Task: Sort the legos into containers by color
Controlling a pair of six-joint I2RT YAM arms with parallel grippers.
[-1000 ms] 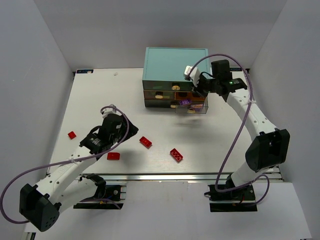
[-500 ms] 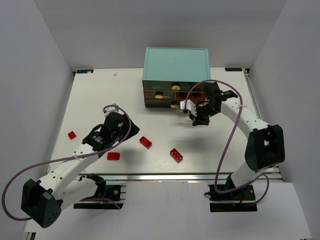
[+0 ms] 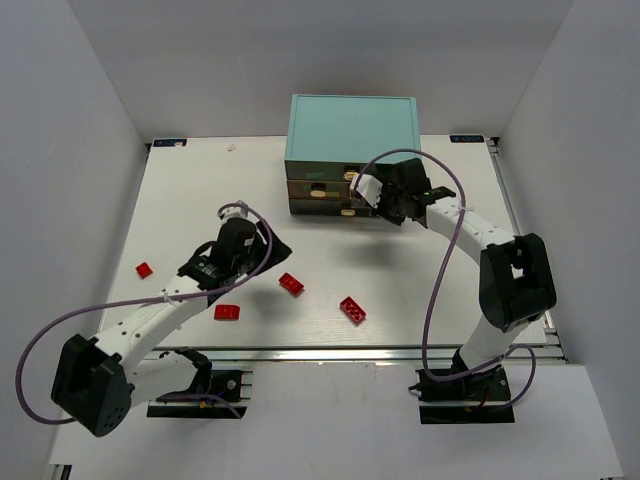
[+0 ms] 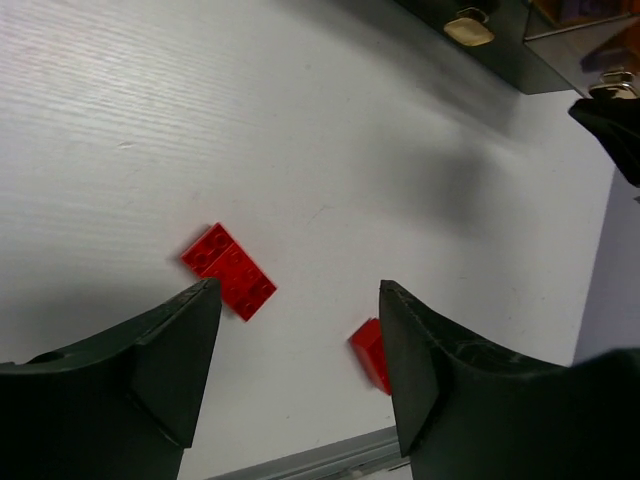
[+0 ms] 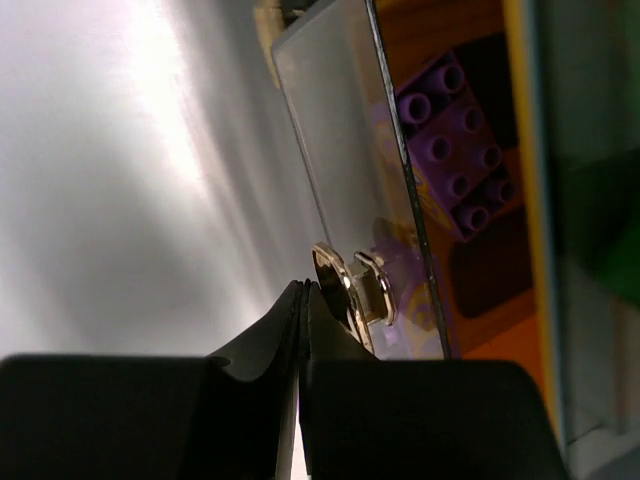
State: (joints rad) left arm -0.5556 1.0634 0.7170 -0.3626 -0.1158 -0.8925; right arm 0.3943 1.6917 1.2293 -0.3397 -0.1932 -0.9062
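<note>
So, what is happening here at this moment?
The right gripper, shut, has its tip at the knob of a see-through drawer that holds a purple brick. The left gripper hangs open above one red brick. Four red bricks lie loose on the table.

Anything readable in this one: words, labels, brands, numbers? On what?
No text can be read in any view.
far-left corner tag and far-right corner tag on the table: too small to read.
purple lego and red lego: no lettering visible on the studs.
</note>
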